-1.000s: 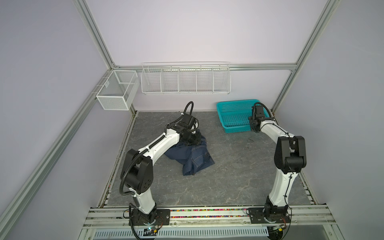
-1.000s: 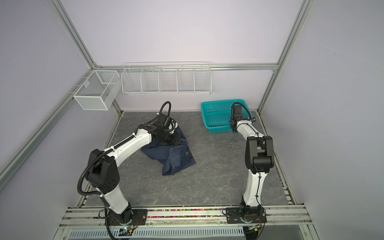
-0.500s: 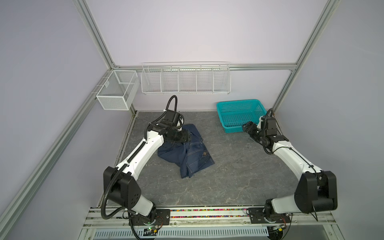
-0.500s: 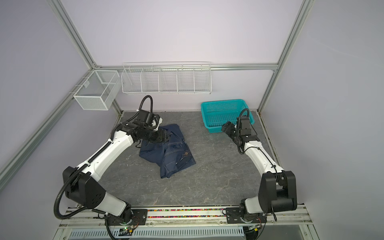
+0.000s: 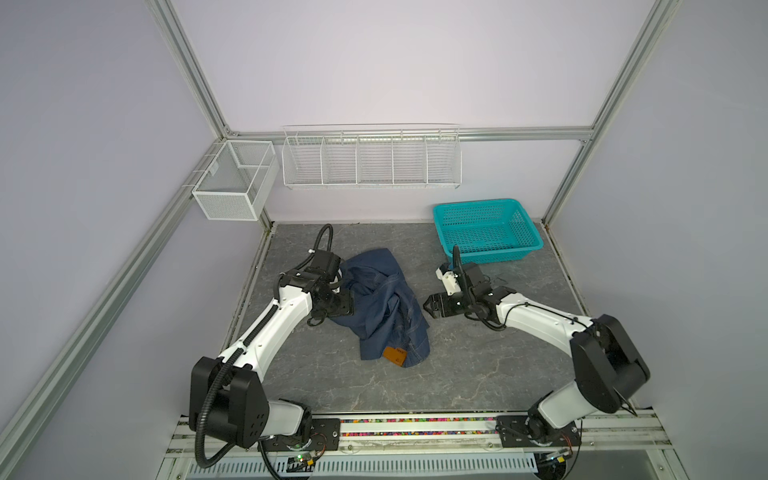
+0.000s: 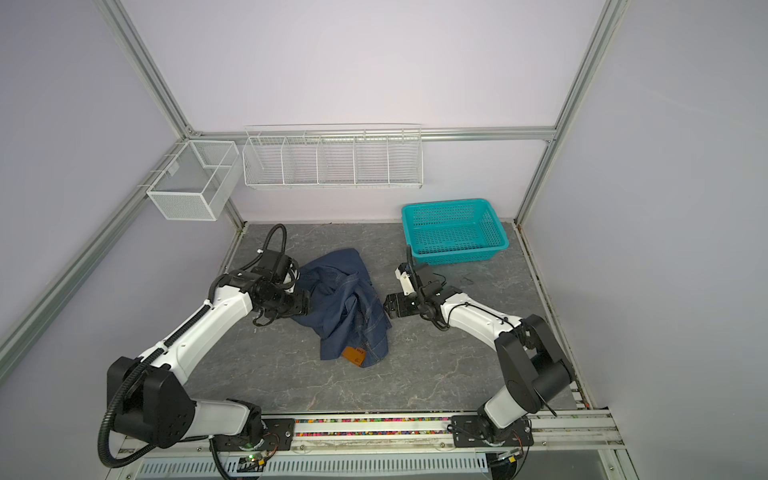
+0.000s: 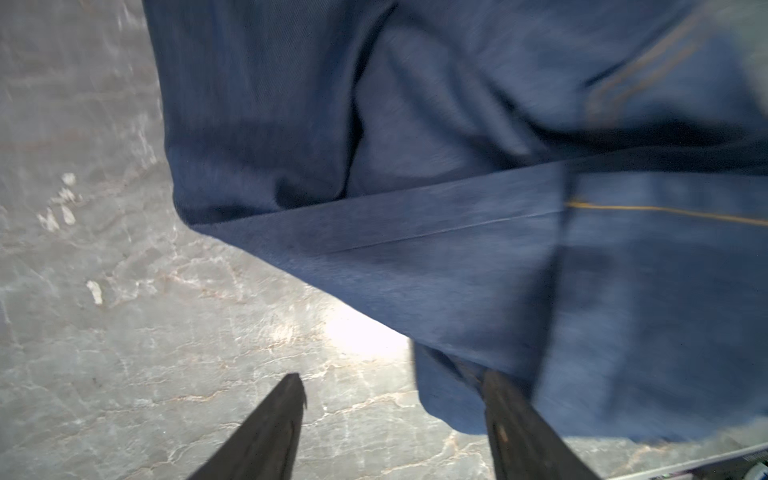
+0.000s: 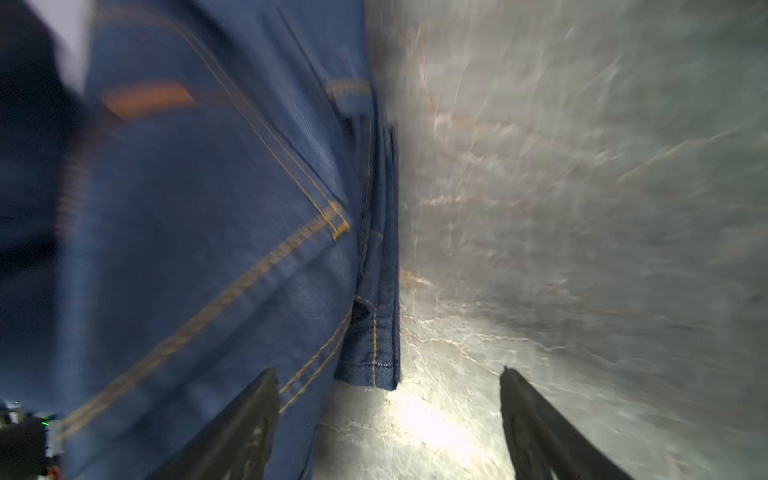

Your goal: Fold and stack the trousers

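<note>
- Grey marbled desk (image 5: 457,365) carries everything.
- Dark navy-blue denim trousers (image 5: 382,307) lie crumpled in a heap left of the desk's centre, between the two hands.
- Teal perforated plastic basket (image 5: 490,253) sits at the far right.
- Left hand (image 5: 350,309) is at the heap's left edge, fingers spread, gripping nothing.
- Right hand (image 5: 426,309) is just beside the heap's right edge, released likewise.

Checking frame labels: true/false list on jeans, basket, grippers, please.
1. The jeans lie in the basket. False: they lie on the table, apart from it.
2. The left gripper and right gripper are open. True.
3. The jeans are neatly folded. False: they are a crumpled heap.
4. The patch shows at the jeans' near end. True.
5. The right gripper hangs over the basket. False: it is beside the jeans.
</note>
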